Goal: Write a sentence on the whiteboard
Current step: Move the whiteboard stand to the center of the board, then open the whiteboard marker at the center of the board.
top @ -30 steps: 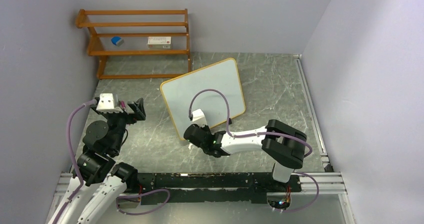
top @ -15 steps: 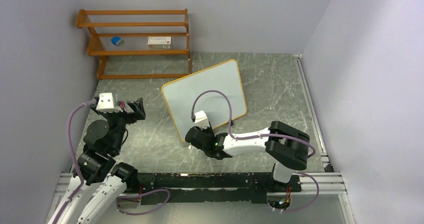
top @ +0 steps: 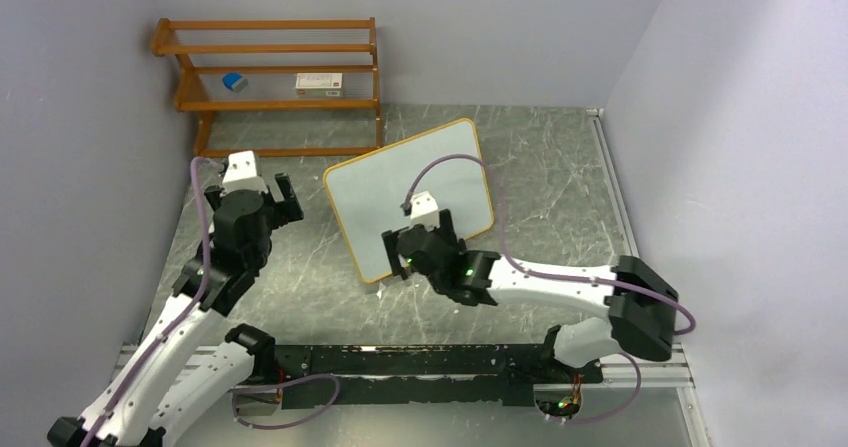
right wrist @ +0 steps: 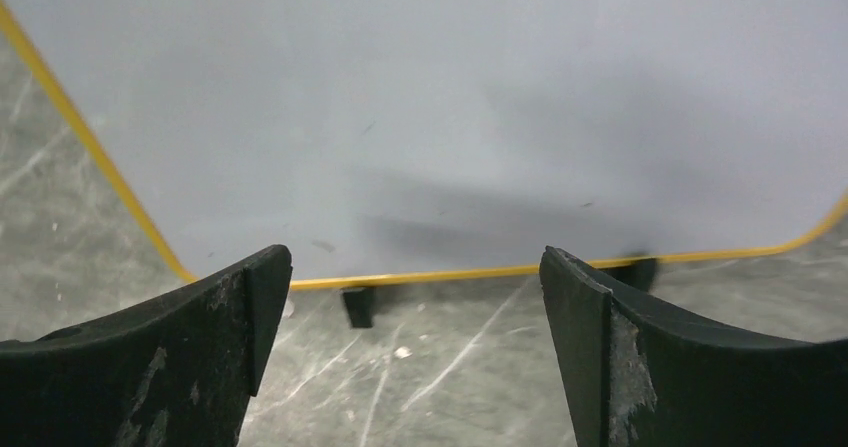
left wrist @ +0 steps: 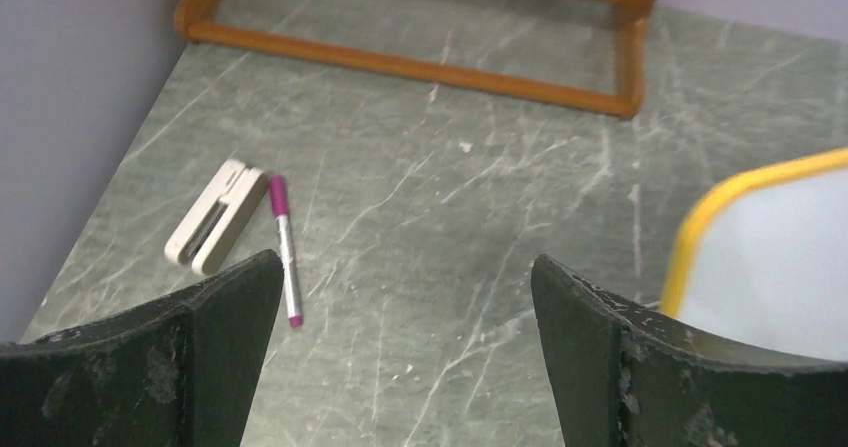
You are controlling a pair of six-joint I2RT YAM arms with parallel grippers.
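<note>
Plainly, left gripper [left wrist: 405, 287] and right gripper [right wrist: 415, 267] both gape wide, holding nothing, beside one whiteboard [right wrist: 420, 117] and one purple marker [left wrist: 283, 249].

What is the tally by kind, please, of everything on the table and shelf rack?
whiteboard: 1
purple marker: 1
beige block beside it: 1
wooden shelf rack: 1
blue item on rack: 1
small box on rack: 1
Total: 6

The whiteboard [top: 370, 197] is plain white with a yellow frame and black feet. Around it, the bench [top: 560, 167] is grey-green, veined white. Left of the whiteboard: a white marker [left wrist: 283, 247] with purple ends and a beige case [left wrist: 215, 215]. Beyond it: an orange-brown rack [top: 270, 48].
</note>
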